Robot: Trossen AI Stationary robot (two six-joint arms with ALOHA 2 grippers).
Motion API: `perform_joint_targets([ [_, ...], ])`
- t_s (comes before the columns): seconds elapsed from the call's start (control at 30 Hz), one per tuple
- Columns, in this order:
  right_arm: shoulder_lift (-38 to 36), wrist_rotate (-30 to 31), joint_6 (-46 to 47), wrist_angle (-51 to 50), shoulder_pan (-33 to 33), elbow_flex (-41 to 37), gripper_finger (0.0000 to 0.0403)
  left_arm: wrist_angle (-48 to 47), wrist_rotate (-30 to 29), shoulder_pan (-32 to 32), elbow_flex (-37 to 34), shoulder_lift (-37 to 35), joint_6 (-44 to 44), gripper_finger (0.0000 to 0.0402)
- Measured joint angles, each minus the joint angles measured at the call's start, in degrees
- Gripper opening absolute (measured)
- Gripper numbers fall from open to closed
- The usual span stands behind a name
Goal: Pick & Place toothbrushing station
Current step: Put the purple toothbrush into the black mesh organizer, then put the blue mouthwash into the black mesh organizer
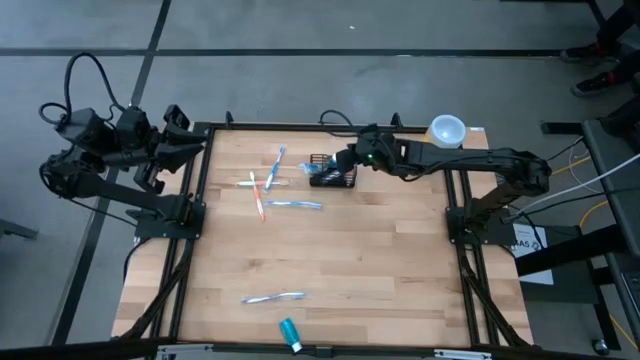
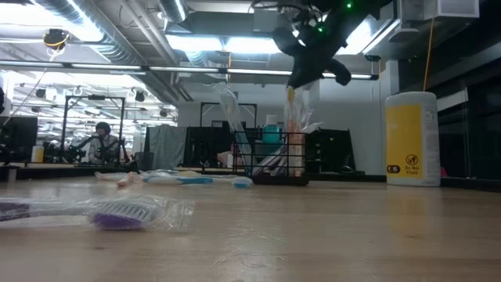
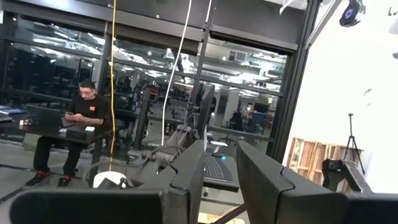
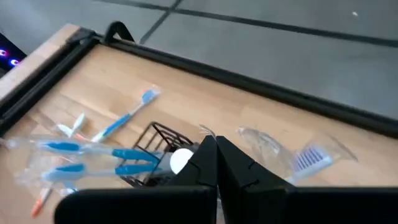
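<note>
The toothbrushing station, a small black wire-mesh caddy (image 1: 332,177) (image 2: 270,160) (image 4: 157,135), stands on the table near its far edge, with wrapped brushes sticking out of it. My right gripper (image 1: 346,160) (image 2: 307,77) (image 4: 216,155) hovers just above it, slanting down, shut on a clear-wrapped toothbrush (image 2: 292,106). My left gripper (image 1: 186,150) (image 3: 219,180) is raised beyond the table's left edge, nearly shut, with nothing between its fingers. My right gripper pinches the clear-wrapped toothbrush between its two shut fingers. The bristle end in its wrapper (image 4: 306,157) sticks out past the fingers. The orange handle (image 2: 291,100) hangs down into the caddy. The fingers come slanting down from the table's right side; the exact place of contact is hidden by the fingers.
Several wrapped toothbrushes lie loose left of the caddy (image 1: 276,165) (image 1: 258,195) (image 1: 296,204), and one lies near the front (image 1: 272,297) (image 2: 117,213). A teal tube (image 1: 290,332) lies at the front edge. A yellow canister with a white lid (image 1: 447,130) (image 2: 410,139) stands at the far right.
</note>
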Motion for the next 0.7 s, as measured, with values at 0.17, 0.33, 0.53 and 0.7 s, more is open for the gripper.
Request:
perform_joint_targets([
  [0.17, 0.33, -0.02, 0.42, -0.41, 0.09, 0.00, 0.0001, 0.06, -0.01, 0.00, 0.00, -0.67, 0.48, 0.0088],
  [0.33, 0.33, -0.84, 1.68, -0.78, -0.17, 0.00, 0.0038, -0.02, 0.05, 0.02, 0.00, -0.68, 0.52, 0.0088],
  [0.53, -0.04, -0.87, 1.89, -1.22, -1.40, 0.00, 0.0117, -0.15, 0.41, 0.00, 0.00, -0.68, 0.94, 0.0088],
  [0.7, -0.83, -1.87, 2.85, 1.30, -4.38, -0.01, 0.0174, -0.15, 0.68, 0.01, 0.00, -0.68, 1.02, 0.0088],
])
